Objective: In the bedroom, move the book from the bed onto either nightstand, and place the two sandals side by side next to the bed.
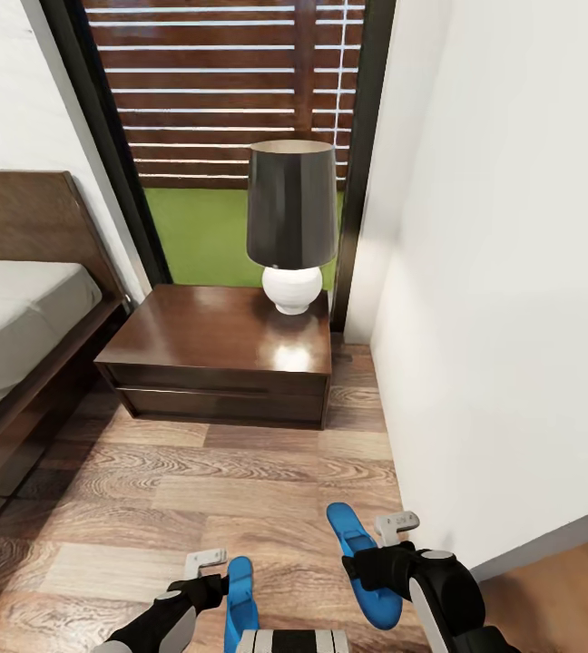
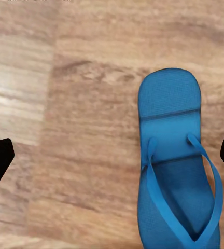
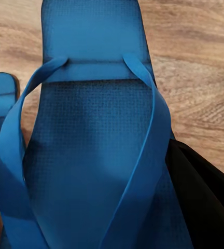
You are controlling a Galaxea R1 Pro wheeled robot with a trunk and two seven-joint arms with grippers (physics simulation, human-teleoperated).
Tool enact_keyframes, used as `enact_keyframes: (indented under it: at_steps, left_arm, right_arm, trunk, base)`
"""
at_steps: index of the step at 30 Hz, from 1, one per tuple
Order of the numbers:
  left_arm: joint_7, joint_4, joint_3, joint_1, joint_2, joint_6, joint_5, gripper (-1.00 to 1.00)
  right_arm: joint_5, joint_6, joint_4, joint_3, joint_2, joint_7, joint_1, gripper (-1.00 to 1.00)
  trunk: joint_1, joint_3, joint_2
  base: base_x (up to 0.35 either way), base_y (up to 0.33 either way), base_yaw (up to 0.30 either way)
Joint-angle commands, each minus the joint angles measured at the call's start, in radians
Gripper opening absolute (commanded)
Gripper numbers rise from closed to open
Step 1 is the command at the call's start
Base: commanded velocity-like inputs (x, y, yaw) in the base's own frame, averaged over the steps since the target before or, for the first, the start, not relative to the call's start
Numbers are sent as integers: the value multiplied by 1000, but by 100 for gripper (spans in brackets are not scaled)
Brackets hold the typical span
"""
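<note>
Blue sandals come nearest: one sandal (image 3: 91, 155) sits pinched between the right gripper's (image 1: 394, 544) fingers, the other sandal (image 2: 177, 171) lies on the plank floor (image 1: 149, 490) between the left gripper's (image 1: 214, 573) spread fingers. Beyond stand the nightstand (image 1: 221, 354), its lamp (image 1: 291, 227) and the bed (image 1: 22, 317). Sandals aren't paired yet, and no book rests on the nightstand

White wall (image 1: 512, 272) rt, wood-plank floor (image 1: 240, 490), blk-framed window (image 1: 221, 109) w/ slatted fence, lamp (image 1: 291, 227).
</note>
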Motion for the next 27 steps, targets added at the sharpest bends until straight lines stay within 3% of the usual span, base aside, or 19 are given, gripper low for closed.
enact_keyframes:
  at_steps: [1,11,27]
  left_arm:
    - [6,-2,-13,0,0,2,9,100]
    - [6,-2,-34,0,-4,0,9,100]
    - [8,-2,-38,0,-10,-2,10,100]
  right_arm:
    - [1,4,-1,-1,0,3,0,-100]
    - [1,4,-1,-1,0,3,-1,-100]
    - [1,4,0,-1,1,3,-1,-100]
  trunk:
    - [0,-1,0]
    - [0,-1,0]
    - [0,-1,0]
  base:
    - [0,0,0]
    - [0,0,0]
    - [0,0,0]
